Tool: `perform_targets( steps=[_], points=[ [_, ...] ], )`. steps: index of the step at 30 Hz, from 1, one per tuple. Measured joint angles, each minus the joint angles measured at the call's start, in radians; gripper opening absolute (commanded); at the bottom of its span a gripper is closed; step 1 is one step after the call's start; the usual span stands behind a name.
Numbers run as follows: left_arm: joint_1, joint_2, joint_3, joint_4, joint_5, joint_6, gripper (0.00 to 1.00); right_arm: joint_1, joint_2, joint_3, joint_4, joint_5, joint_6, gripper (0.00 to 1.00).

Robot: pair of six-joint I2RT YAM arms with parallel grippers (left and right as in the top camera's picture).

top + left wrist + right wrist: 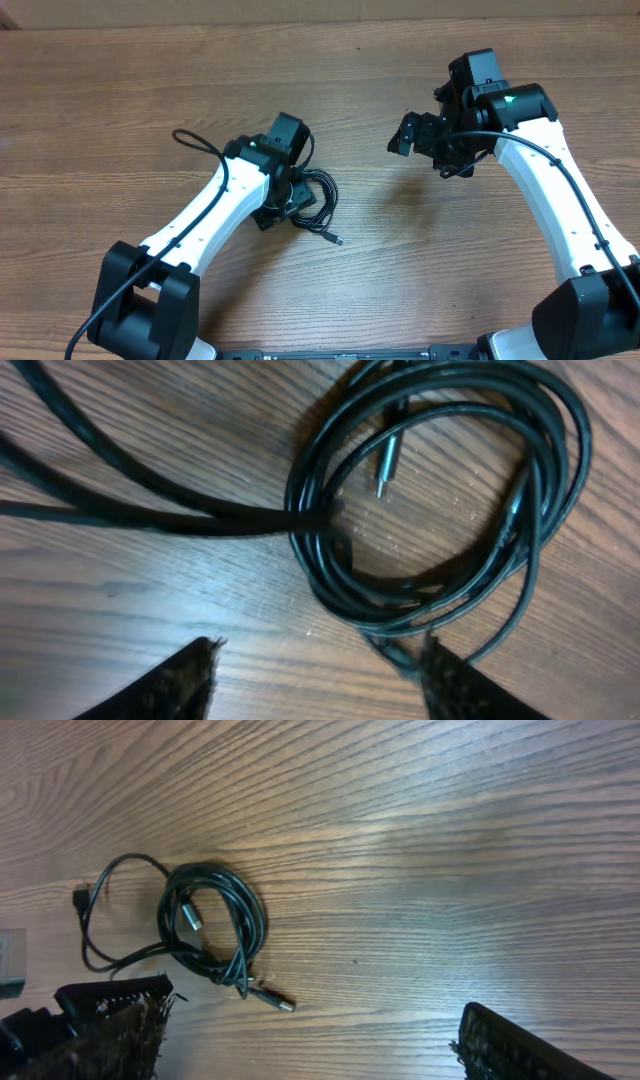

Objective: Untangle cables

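Finds the cables heaped in a loose coil near the middle of the counter, partly under the left arm; shows one thin tail wandering out from the coil, and another ending in a silver plug just off the coil's near edge; shows a second plug lying inside the ring of strands.

Hovers the left pincer low at the coil's rim, jaws apart, bare wood between them, nothing gripped; holds one fingertip above the outermost strands, the other well clear of them. Holds the right pincer raised over bare wood, spread wide and empty, well apart from the coil.

Looks light, soft and a little springy, with a smooth sheath; probably slides easily on the wood and slips between the pads; likely drags the whole bundle along if tugged by a middle strand, and tightens any crossing. Seems best to take hold just behind the silver plug, where the stiffer moulded end gives something to bite on; seems wise to pin the coil lightly with the other pincer, then draw that end out slowly along the counter; calls for a gentle squeeze only, to spare the plug tips.
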Motion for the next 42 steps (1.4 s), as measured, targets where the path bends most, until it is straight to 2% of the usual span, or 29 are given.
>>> perform_targets(
  steps=[8, 14, 16, 23, 35, 42],
  points=[
    [-0.012, 0.000, -0.055, 0.076, -0.013, -0.063, 0.54, 0.000, 0.000, 0.000, 0.010, 0.018, 0.000, 0.92],
    [-0.012, 0.000, -0.128, 0.212, -0.026, -0.093, 0.53, 0.000, 0.000, 0.000, 0.010, 0.021, 0.000, 0.92],
    [-0.012, 0.000, -0.138, 0.229, -0.033, -0.101, 0.50, 0.000, 0.000, 0.000, 0.010, 0.022, 0.000, 0.93],
    [-0.012, 0.000, -0.142, 0.237, -0.065, -0.108, 0.38, 0.000, 0.000, 0.000, 0.010, 0.021, 0.000, 0.93],
    [-0.014, 0.004, -0.142, 0.237, -0.034, -0.195, 0.37, 0.000, 0.000, 0.000, 0.010, 0.021, 0.000, 0.93],
    [-0.014, 0.045, -0.143, 0.238, -0.014, -0.233, 0.28, 0.000, 0.000, 0.000, 0.010, 0.021, 0.000, 0.93]
  ],
)
